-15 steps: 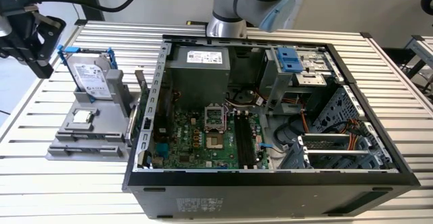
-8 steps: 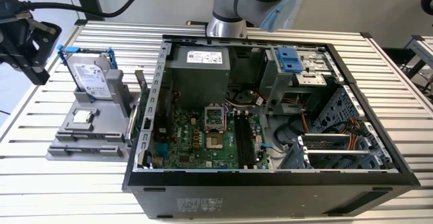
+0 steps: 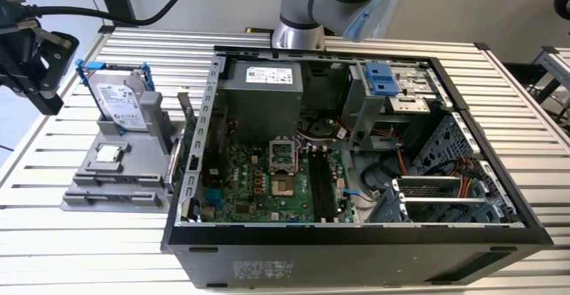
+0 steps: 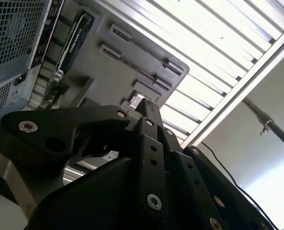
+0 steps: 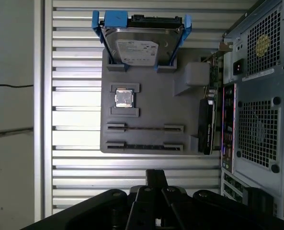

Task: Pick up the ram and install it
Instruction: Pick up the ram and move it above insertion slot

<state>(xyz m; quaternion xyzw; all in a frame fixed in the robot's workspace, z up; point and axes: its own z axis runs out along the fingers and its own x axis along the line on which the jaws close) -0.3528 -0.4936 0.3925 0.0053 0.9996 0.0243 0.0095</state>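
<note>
While it hangs near the grey tray, the tool has its fingers pressed together, gripping nothing.

Arm showing silver-grey tubular joints, carrying light-blue cap. Gripper wearing matte black linkage bars, rounded knuckles; silver screw heads dotting them. Thick black cable running off gripper.

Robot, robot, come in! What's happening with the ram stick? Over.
Gripper apart from the grey holder. Ram in a holder slot, untouched. Nothing between. Over.
</note>
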